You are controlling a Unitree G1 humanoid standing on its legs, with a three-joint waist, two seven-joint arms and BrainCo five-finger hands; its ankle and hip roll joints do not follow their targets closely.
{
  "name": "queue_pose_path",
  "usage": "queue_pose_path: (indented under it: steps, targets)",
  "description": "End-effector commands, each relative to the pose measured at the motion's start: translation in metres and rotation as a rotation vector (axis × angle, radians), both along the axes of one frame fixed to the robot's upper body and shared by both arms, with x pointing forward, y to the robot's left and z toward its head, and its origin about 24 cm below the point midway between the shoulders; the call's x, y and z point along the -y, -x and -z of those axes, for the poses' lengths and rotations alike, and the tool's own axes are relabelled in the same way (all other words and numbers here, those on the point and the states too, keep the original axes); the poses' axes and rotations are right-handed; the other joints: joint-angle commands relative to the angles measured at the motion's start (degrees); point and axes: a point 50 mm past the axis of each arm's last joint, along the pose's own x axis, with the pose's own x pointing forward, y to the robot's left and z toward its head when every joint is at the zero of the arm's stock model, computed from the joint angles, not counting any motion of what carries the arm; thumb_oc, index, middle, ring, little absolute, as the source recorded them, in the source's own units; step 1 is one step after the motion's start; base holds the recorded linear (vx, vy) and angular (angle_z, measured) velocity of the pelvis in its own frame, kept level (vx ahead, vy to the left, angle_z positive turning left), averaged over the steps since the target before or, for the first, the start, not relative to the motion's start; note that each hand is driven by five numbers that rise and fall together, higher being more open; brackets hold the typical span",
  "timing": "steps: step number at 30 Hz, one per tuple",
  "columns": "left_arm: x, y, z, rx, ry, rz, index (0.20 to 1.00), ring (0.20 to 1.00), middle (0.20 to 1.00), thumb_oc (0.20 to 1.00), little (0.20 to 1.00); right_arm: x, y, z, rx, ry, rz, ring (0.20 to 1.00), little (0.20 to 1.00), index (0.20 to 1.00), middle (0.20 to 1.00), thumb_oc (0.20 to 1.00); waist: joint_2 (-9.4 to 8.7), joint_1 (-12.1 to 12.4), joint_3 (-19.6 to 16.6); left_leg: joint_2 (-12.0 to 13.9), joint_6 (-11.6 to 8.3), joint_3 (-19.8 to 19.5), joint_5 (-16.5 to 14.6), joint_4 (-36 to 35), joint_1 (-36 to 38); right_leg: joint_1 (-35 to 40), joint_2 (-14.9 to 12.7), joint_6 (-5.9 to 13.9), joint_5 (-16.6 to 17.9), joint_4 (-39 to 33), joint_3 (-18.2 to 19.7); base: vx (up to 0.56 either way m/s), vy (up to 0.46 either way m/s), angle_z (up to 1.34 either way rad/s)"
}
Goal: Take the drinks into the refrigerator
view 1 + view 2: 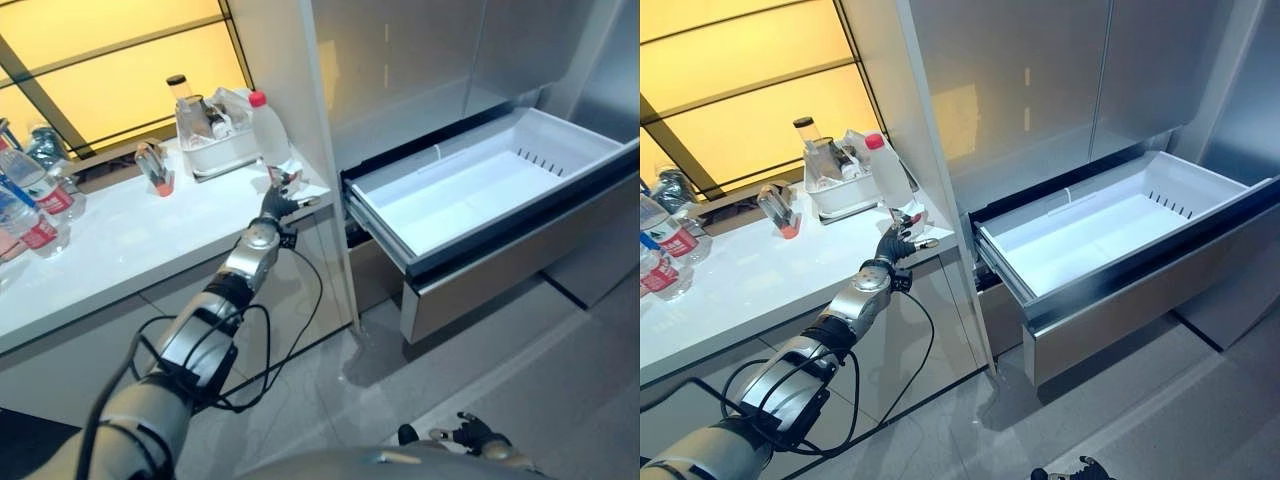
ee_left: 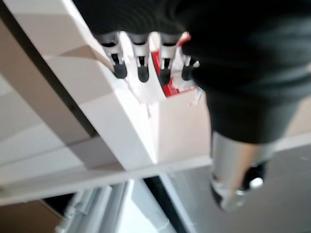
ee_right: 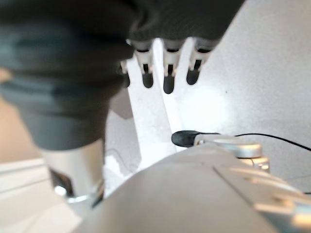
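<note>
No legible text anywhere. Red labels on the water bottles (image 1: 38,205) at the table's (image 1: 120,250) left end, print too small to read. White jug (image 1: 268,130) shows no lettering.

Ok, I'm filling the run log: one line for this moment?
left hand: open, reaching red-capped bottle at counter edge | right hand: open, idle, low | drawer: open, empty

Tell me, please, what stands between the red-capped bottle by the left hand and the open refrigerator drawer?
A white upright panel stands between the red-capped bottle and the open drawer, seen in both eye views.
</note>
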Motion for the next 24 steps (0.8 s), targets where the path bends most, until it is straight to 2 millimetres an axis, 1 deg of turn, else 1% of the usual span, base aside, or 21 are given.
queue_pose_path:
  steps: [1,2,3,4,7,9,11,13,14,15,18,21,24]
  targets:
    - [-0.008,-0.002,-0.014,0.079,0.072,-0.01,1.0,1.0,1.0,1.0,1.0,0.007,0.017,0.003,-0.056,0.022,0.037,1.0,1.0,1.0,1.0,1.0,-2.08,-1.56,-0.45,-1.0,0.57,-1.15,-0.91,1.56,-2.21,5.49,-0.85,2.26,-8.62,1.27,-0.25,0.0,-0.008,-0.04]
    - [-0.009,0.006,-0.007,0.076,0.095,0.011,1.0,1.0,1.0,1.0,1.0,0.009,0.016,0.003,-0.058,0.024,0.044,1.0,1.0,1.0,1.0,1.0,-2.13,-0.94,-0.48,-1.05,0.59,-1.38,-0.97,1.69,-2.25,5.74,-0.83,2.12,-8.67,1.24,-0.38,0.0,-0.005,-0.04]
    - [-0.009,0.006,-0.007,0.075,0.095,0.01,1.0,1.0,1.0,1.0,1.0,0.009,0.016,0.003,-0.058,0.024,0.044,1.0,1.0,1.0,1.0,1.0,-2.14,-0.95,-0.51,-1.05,0.59,-1.38,-0.97,1.7,-2.25,5.74,-0.83,2.12,-8.67,1.23,-0.38,0.0,0.0,0.0]
    - [-0.01,0.014,-0.003,0.076,0.122,0.035,1.0,1.0,1.0,1.0,1.0,0.01,0.018,0.003,-0.065,0.019,0.064,1.0,1.0,1.0,1.0,1.0,-2.19,-0.36,-0.56,-1.05,0.55,-1.61,-1.0,1.73,-2.12,6.12,-0.83,1.97,-8.78,1.19,-0.68,0.0,0.0,0.0]
    - [-0.016,0.03,-0.01,0.132,0.128,0.136,1.0,1.0,1.0,1.0,1.0,0.011,0.016,0.003,-0.051,-0.001,0.091,1.0,1.0,1.0,1.0,1.0,-2.43,0.67,-0.75,-1.06,0.54,-2.02,-0.63,2.02,-2.66,5.95,-0.94,1.83,-8.5,1.25,-1.07,-0.02,-0.012,0.02]
    - [-0.021,0.04,-0.009,0.143,0.123,0.16,1.0,1.0,1.0,1.0,1.0,0.011,0.015,0.002,-0.048,-0.009,0.091,1.0,1.0,1.0,1.0,1.0,-2.58,1.39,-1.02,-1.12,0.59,-2.33,-0.72,2.15,-2.75,6.06,-0.95,1.79,-8.54,1.22,-1.27,0.01,-0.006,0.02]
    - [-0.03,0.049,-0.008,0.154,0.135,0.16,1.0,1.0,1.0,1.0,1.0,0.01,0.015,0.003,-0.05,-0.019,0.094,1.0,1.0,1.0,1.0,1.0,-2.83,2.12,-1.17,-1.12,0.61,-2.66,-0.8,2.21,-2.65,6.3,-1.0,1.74,-8.62,1.23,-1.58,0.01,-0.013,0.07]
    - [-0.037,0.056,-0.009,0.17,0.128,0.156,1.0,1.0,1.0,1.0,1.0,0.01,0.013,0.002,-0.045,-0.026,0.098,1.0,1.0,1.0,1.0,1.0,-3.09,2.68,-1.28,-1.09,0.61,-2.95,-0.87,2.25,-2.57,6.52,-0.99,1.68,-8.75,1.25,-1.84,0.0,-0.009,0.06]
    - [-0.037,0.056,-0.009,0.17,0.128,0.156,1.0,1.0,1.0,1.0,1.0,0.01,0.013,0.002,-0.045,-0.026,0.098,1.0,1.0,1.0,1.0,1.0,-3.09,2.68,-1.28,-1.09,0.61,-2.95,-0.87,2.25,-2.57,6.53,-0.99,1.68,-8.75,1.25,-1.84,0.0,0.0,0.0]
    - [-0.043,0.06,-0.007,0.162,0.131,0.154,1.0,1.0,1.0,1.0,1.0,0.01,0.011,0.002,-0.043,-0.031,0.096,1.0,1.0,1.0,1.0,1.0,-3.29,3.18,-1.49,-1.03,0.63,-3.2,-0.93,2.3,-2.43,6.79,-0.95,1.59,-8.88,1.26,-2.09,0.01,-0.006,0.08]
    - [-0.054,0.062,-0.01,0.17,0.126,0.136,1.0,1.0,1.0,1.0,1.0,0.009,0.008,0.001,-0.04,-0.038,0.08,1.0,1.0,1.0,1.0,1.0,-3.52,3.64,-1.87,-0.99,0.64,-3.42,-1.1,2.32,-2.09,7.22,-0.9,1.54,-9.05,1.3,-2.35,0.01,-0.001,-0.02]
    - [-0.065,0.059,-0.01,0.181,0.12,0.058,1.0,1.0,1.0,1.0,1.0,0.007,0.006,0.002,-0.038,-0.04,0.066,1.0,1.0,1.0,1.0,1.0,-3.77,3.95,-2.21,-0.93,0.59,-3.54,-1.19,2.32,-1.92,7.51,-0.84,1.49,-9.23,1.37,-2.57,0.01,-0.003,0.03]
    - [-0.07,0.057,-0.013,0.2,0.106,0.02,1.0,1.0,1.0,1.0,1.0,0.006,0.005,0.001,-0.035,-0.038,0.063,1.0,1.0,1.0,1.0,1.0,-3.91,4.03,-2.35,-0.88,0.56,-3.71,-1.24,2.25,-1.8,7.6,-0.77,1.49,-9.33,1.38,-2.68,0.0,-0.001,0.01]
